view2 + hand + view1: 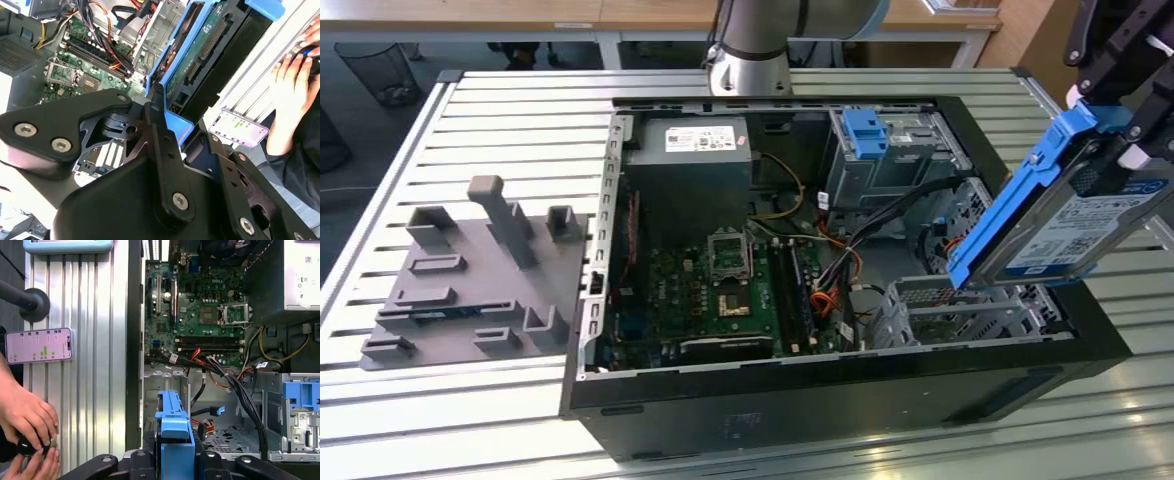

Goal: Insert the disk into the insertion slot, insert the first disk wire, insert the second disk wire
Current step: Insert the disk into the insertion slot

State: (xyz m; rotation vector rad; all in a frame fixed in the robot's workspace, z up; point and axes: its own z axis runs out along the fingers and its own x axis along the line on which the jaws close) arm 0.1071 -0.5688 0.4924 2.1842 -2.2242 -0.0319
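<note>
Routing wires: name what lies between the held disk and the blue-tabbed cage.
In the first wrist view, a black cable bundle runs between the disk and the blue-tabbed cage.

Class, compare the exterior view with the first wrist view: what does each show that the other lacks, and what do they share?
Exterior view: a grey fixture plate beside the case on the slatted table, and the arm's base. First wrist view: a phone lying on the table and a person's hand. Both: the disk in its blue carrier, the motherboard and the blue-tabbed cage.
</note>
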